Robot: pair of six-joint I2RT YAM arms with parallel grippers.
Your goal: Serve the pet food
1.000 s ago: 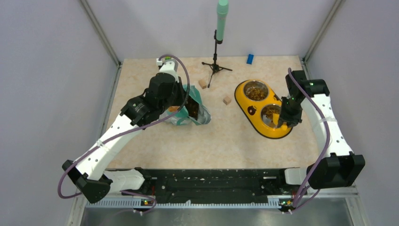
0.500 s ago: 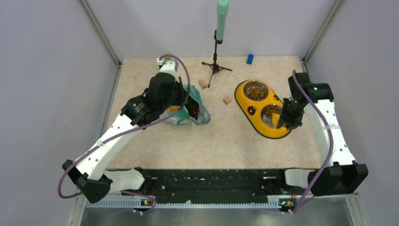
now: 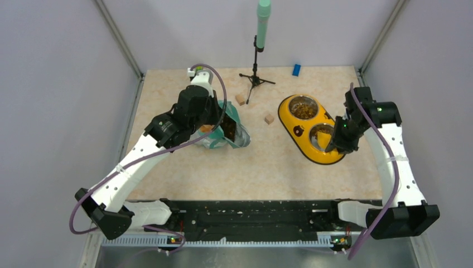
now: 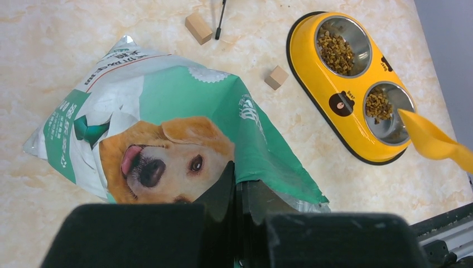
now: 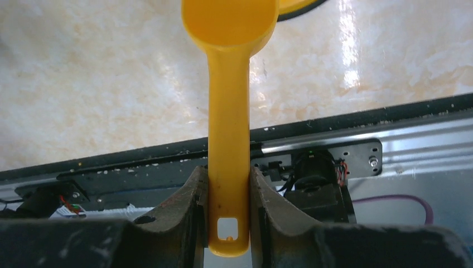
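From above, the teal-and-white glossy pouch (image 3: 233, 116) printed with a golden dog's face is lying left of centre on the beige marbled table (image 3: 262, 167). The left gripper (image 3: 218, 127) is holding the edge of its mouth. To the right, the yellow plastic double-bowl feeder (image 3: 294, 133) is showing small brown dry kibble pellets (image 3: 304, 109) in both steel cups. The right gripper (image 3: 338, 143) is hovering at the nearer cup's right rim.

Through the left wrist camera, the left gripper (image 4: 240, 188) is pinching the pouch (image 4: 167, 111) by the edge of its mouth, jaws closed on the film. The far cup is looking fuller of kibble (image 4: 336, 50) than the near one. A yellow plastic scoop (image 4: 432, 142) is pointing at the near cup's right rim.

Through the right wrist camera, the right gripper (image 5: 228, 187) is clamping the scoop (image 5: 228, 106) low on its flat handle. Whether the scoop is carrying anything cannot be told.

The pellets are probably going to behave as light, hard, loose and prone to rolling, so they are best carried in the scoop rather than by the fingers. The pouch is looking soft and slick, and is best held at its rim.
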